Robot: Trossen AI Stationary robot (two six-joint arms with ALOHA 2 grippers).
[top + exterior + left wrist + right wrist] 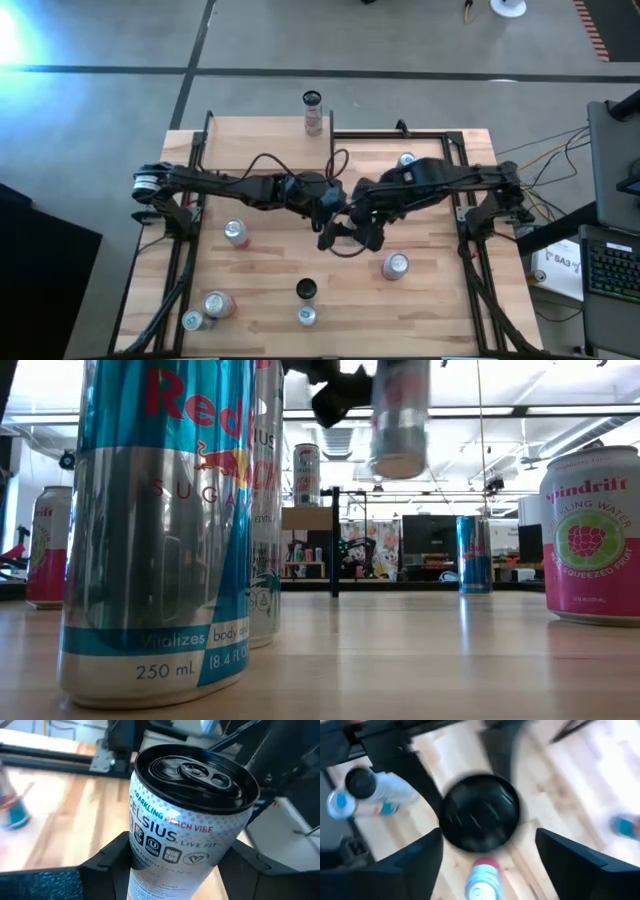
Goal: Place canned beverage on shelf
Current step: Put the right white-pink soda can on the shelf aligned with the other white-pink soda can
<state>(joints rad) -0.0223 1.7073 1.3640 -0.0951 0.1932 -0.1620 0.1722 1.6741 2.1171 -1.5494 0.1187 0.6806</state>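
Only the left wrist view shows the label of the Celsius can (187, 820) pinched between the left gripper (175, 865) fingers, while the high view places it mid-table, at nine o'clock of the spread right gripper (362, 232), well clear of the shelf (395, 135).

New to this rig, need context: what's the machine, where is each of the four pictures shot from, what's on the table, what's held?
Two robot arms work at a wooden table. One camera looks straight down, one sits at tabletop level, and one rides on each wrist. Several drink cans stand loose on the table; another can stands on a small shelf at the far edge. At mid-table the left claw grips a Celsius can, lifted off the wood. The right claw hovers open close by.
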